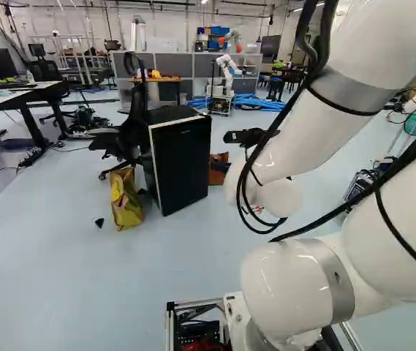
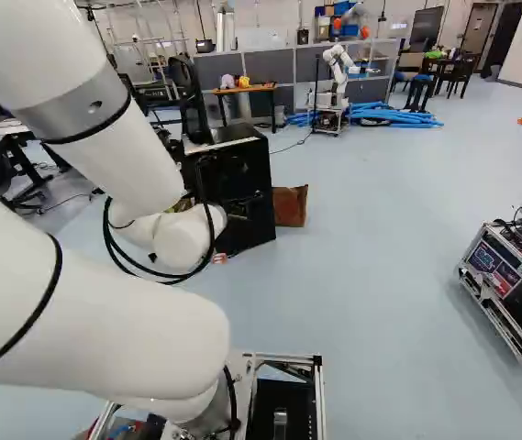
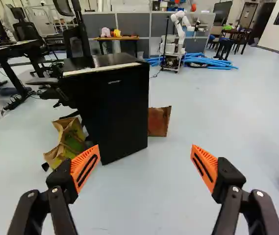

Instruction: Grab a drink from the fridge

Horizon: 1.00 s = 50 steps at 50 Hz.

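Black and boxy, the fridge (image 1: 180, 161) stands upright just above the middle of the left base view. In the right base view it shows at the upper middle, partly hidden by the arm (image 2: 114, 156). The claw (image 3: 145, 152) is spread wide, its orange pads (image 3: 85, 167) well apart and holding nothing.

What the coming move turns on is the way from claw to fridge: ahead of the fingers, off towards the left one rather than square between the two, with floor (image 3: 154, 196) still to cross. The door (image 3: 114, 115) looks shut and faces roughly this way, turned a little, its long axis upright. No drink shows; I would guess it is behind that door.

So the step in hand looks like the approach, at the very start of the job. It calls for going forward and bearing left, probably with the base, then meeting one upright edge of the door. I can't tell which edge opens, nor see a handle to hook.

A paper bag (image 1: 126, 201) sits by the fridge's left side, with a chair (image 1: 131, 131) behind it. Swinging too wide that way could catch the bag. A brown item (image 2: 290, 206) stands at the other side.
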Tool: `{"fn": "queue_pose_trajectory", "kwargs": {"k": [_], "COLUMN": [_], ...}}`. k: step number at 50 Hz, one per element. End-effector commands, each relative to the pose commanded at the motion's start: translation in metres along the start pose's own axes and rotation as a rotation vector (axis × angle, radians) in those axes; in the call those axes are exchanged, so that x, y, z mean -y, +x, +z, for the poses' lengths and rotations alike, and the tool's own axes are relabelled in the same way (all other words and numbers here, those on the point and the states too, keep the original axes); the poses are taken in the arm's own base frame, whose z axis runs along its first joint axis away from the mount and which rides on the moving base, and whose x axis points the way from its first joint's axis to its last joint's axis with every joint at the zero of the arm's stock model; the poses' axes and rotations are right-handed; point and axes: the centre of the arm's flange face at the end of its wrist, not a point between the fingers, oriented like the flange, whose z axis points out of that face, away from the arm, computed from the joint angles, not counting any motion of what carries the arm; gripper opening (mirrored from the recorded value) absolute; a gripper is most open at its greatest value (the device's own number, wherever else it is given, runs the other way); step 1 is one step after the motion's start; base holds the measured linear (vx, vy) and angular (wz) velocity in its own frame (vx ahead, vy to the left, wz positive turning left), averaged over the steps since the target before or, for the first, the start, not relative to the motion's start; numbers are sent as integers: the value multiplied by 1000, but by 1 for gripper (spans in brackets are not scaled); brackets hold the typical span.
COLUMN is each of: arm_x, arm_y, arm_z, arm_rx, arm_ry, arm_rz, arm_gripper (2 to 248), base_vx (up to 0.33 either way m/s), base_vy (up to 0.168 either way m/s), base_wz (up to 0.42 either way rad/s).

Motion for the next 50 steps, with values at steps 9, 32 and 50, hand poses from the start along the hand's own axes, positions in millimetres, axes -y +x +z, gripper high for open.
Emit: {"fn": "queue_pose_trajectory", "kwargs": {"k": [9, 32, 50], "arm_x": [0, 0, 0], "arm_y": [0, 0, 0], "arm_z": [0, 0, 0], "arm_rx": [0, 0, 0], "arm_ry": [0, 0, 0], "arm_rz": [0, 0, 0], "arm_gripper": [247, 247, 247], "base_vx": [65, 74, 94], "base_vy": [21, 27, 18], "base_wz": [114, 133, 170]}}
